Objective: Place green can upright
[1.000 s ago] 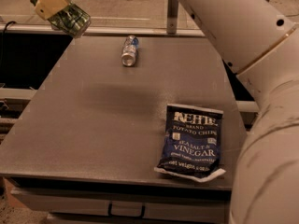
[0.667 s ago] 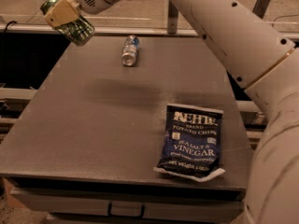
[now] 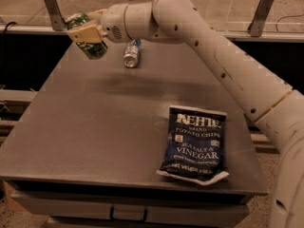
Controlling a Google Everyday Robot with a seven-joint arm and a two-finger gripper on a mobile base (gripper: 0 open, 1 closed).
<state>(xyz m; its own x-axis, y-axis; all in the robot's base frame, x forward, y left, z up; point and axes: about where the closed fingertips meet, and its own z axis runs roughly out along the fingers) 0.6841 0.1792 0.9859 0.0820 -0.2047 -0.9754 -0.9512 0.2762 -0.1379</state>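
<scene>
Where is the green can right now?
In the camera view, the green can is held tilted in the gripper over the far left of the table, left of the lying silver-and-blue can.

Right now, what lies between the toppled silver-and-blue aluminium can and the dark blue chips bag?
Only bare grey tabletop, in the camera view. The gripper holds the green can aloft, far left.

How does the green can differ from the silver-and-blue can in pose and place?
The green can is tilted, off the table; the silver-and-blue can lies on its side on it. The gripper, over the table's far left corner, holds the green can; the silver-and-blue can lies free. Neither stands upright.
</scene>
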